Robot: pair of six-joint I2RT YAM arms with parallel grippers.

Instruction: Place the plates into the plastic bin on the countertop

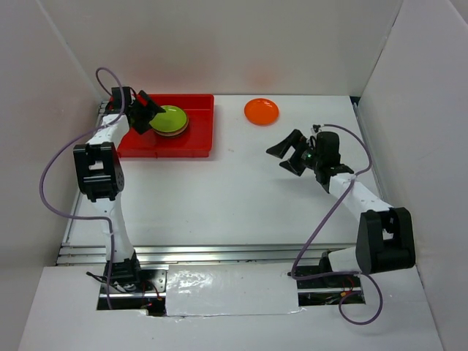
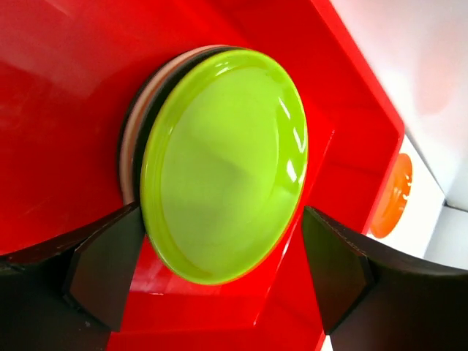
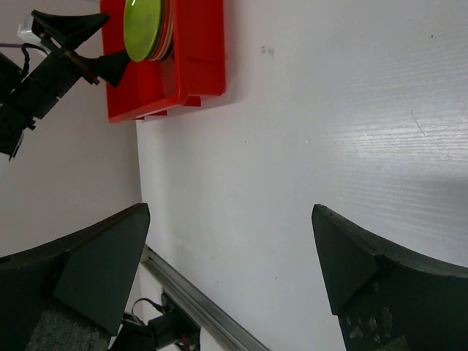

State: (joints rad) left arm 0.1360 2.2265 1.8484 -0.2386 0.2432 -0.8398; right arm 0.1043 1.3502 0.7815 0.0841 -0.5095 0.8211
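Note:
A lime green plate (image 1: 170, 119) tops a stack of plates inside the red plastic bin (image 1: 197, 139) at the back left of the white countertop (image 1: 234, 197). My left gripper (image 1: 146, 111) is open just left of the stack, its fingers apart on either side of the green plate (image 2: 223, 164) without holding it. Black and beige plate rims (image 2: 135, 139) show under the green one. One orange plate (image 1: 261, 111) lies on the countertop right of the bin; it also shows in the left wrist view (image 2: 391, 197). My right gripper (image 1: 287, 153) is open and empty above the countertop, right of centre.
White walls enclose the countertop on three sides. A metal rail (image 1: 219, 254) runs along the front edge. In the right wrist view the bin (image 3: 194, 66) and the left gripper (image 3: 73, 44) show at top left, and the rail (image 3: 197, 311) at the bottom.

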